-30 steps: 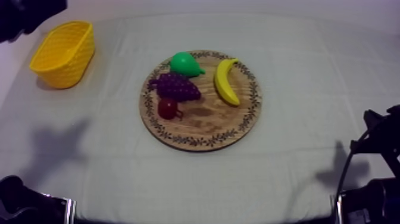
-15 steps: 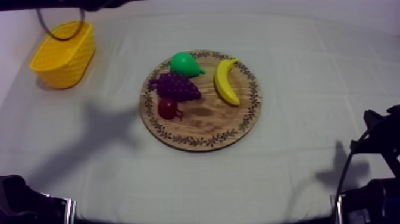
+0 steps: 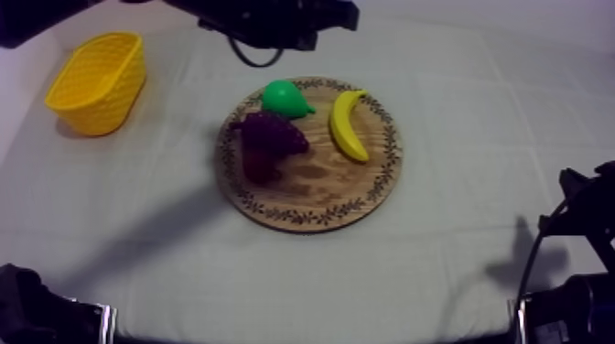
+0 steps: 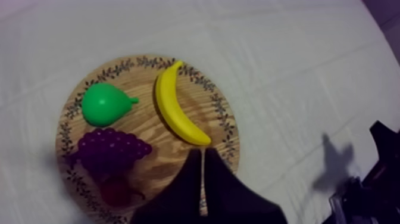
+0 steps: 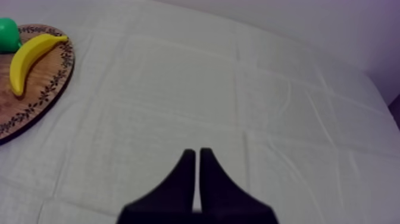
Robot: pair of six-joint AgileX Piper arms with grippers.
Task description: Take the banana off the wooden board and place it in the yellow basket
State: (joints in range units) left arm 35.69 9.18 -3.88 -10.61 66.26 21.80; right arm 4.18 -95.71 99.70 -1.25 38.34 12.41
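left gripper point(image 4: 203, 152) clenched empty over board point(image 4: 149, 173); banana point(image 4: 178, 106) just ahead of its tips, long axis near-far. right gripper point(image 5: 197, 152) clenched, well apart; left is nearer.

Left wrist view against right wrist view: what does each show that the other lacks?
Left wrist: the grapes, the small red fruit, and the left pincer, shut, pointing at the wooden board. Right wrist: the right pincer, shut, over the cloth. Shared: the banana, the pear, the wooden board, the cloth.
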